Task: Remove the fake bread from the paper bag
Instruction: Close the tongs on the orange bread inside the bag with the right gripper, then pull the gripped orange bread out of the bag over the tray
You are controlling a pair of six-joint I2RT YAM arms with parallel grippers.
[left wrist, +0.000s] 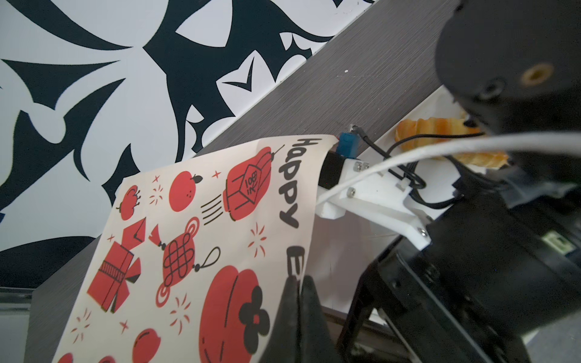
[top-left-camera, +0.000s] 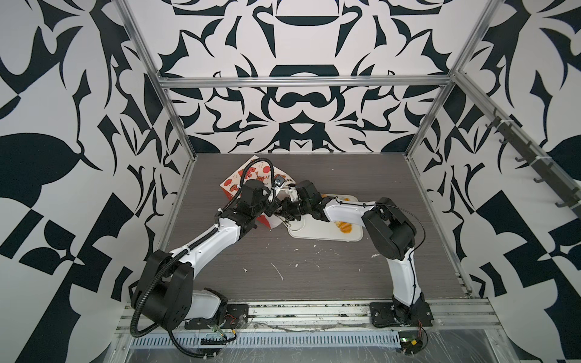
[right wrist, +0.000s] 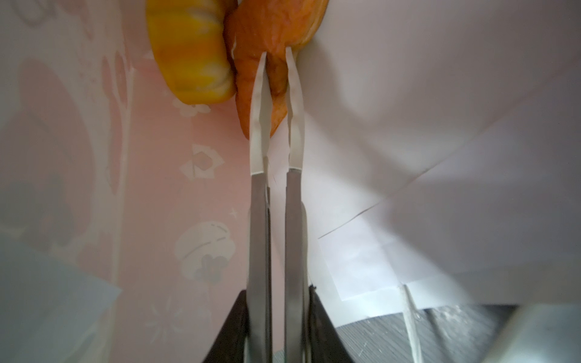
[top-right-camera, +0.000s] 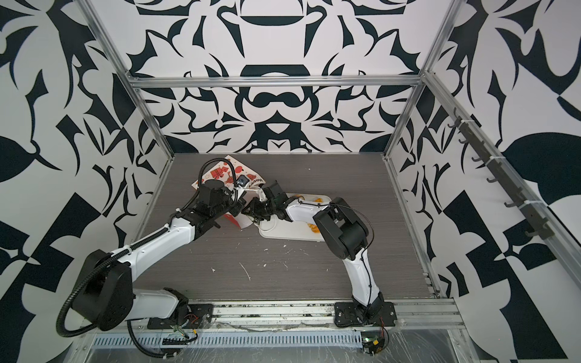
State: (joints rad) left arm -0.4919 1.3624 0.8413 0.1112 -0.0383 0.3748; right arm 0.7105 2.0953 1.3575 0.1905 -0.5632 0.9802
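The left gripper's point(left wrist: 300, 283) fingers point(left wrist: 290, 305) are pinched together on the paper bag's point(top-left-camera: 240, 176) rim, at the table's point(top-left-camera: 314, 283) far left. Inside the bag, the right gripper's point(right wrist: 276, 290) fingers clamp tongs point(right wrist: 259, 220) whose tips pinch the brown-orange triangle point(right wrist: 276, 28), beside a striped roll point(right wrist: 191, 53). Further right, other fake bread point(top-left-camera: 345, 228) lies on a white tray point(top-left-camera: 314, 234).
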